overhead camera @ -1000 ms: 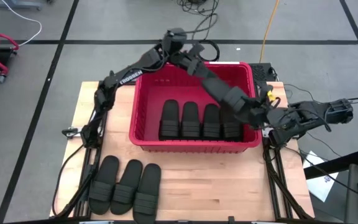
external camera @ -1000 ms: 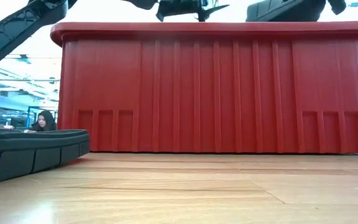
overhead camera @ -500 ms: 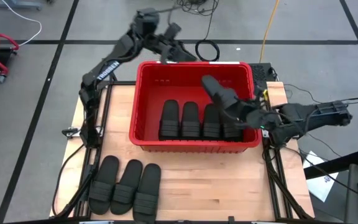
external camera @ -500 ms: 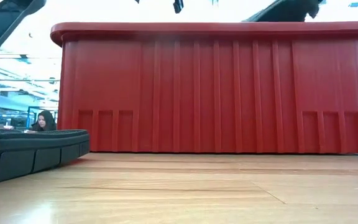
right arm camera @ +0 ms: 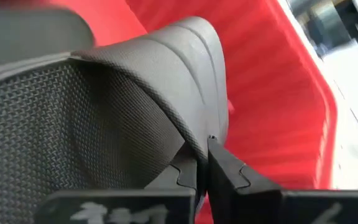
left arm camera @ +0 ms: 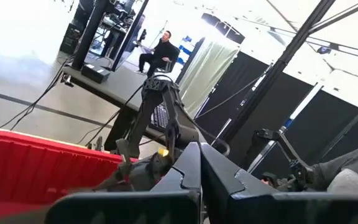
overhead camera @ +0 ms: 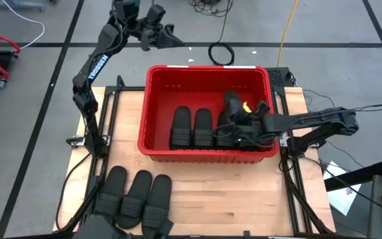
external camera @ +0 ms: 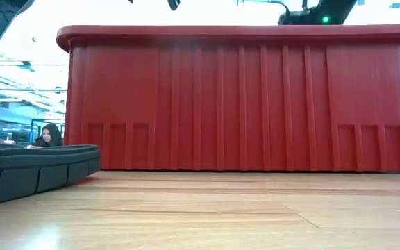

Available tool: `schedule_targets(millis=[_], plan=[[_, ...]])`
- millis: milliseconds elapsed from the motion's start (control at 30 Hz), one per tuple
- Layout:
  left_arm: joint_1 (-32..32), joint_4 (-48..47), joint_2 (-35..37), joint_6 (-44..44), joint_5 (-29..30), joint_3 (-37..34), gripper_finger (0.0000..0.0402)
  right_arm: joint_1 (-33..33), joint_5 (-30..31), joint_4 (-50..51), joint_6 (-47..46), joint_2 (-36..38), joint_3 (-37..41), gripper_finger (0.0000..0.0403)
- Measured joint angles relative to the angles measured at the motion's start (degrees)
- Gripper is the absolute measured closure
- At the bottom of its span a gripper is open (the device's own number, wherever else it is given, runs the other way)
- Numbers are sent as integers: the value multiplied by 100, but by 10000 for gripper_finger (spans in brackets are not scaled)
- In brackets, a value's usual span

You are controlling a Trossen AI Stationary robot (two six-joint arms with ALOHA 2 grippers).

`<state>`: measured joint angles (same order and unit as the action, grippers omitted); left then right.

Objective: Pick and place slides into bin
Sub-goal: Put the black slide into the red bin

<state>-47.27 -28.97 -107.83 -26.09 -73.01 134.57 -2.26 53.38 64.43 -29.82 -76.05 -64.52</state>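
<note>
The red bin [overhead camera: 150,106] stands at the table's middle and holds several black slides [overhead camera: 191,127] side by side. My right gripper [overhead camera: 239,123] reaches into the bin from the table's right and is shut on another black slide [overhead camera: 233,105] above the bin's right part. Three more slides [overhead camera: 134,196] lie sole-down on the table at the near left. My left gripper [overhead camera: 172,40] is shut and empty, raised beyond the bin's far left corner; it also shows in the left wrist view [left arm camera: 201,171]. My right gripper [right arm camera: 202,163] pinches the edge of the slide's ribbed strap [right arm camera: 205,134] between its two fingers. The fingers come from the table's right, slanting down into the bin. The slide lies tilted over the slides below; whether it rests on them I cannot tell.
In the low view the bin's near wall [external camera: 242,97] fills the picture, with one slide [external camera: 33,167] at the left. Bare wood lies between the bin and the table's near edge. Cables lie on the floor beyond the far edge. A person [external camera: 47,134] sits far behind the table.
My left gripper has let go of the slide and has swung up and away, past the bin's far left corner. My right gripper has gone toward the table's left and down into the bin with the slide, which has sunk from above the rim to just over the other slides.
</note>
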Motion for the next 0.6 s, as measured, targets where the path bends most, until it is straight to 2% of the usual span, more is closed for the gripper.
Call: schedule_targets(millis=[100, 200, 400, 600], plan=[[-137, -11, -2, -103, -178, -1, 398, 4, -109, 731, -761, -314, -138, 401], [-223, -103, -2, -65, -175, -1, 392, -64, -378, 851, -991, -449, -172, 401], [-260, -133, -2, 11, -145, -1, 397, -192, -1109, 816, -746, -466, -174, 401], [-236, -136, -4, 46, -40, -1, 395, -185, -1483, 808, -550, -408, -174, 401]])
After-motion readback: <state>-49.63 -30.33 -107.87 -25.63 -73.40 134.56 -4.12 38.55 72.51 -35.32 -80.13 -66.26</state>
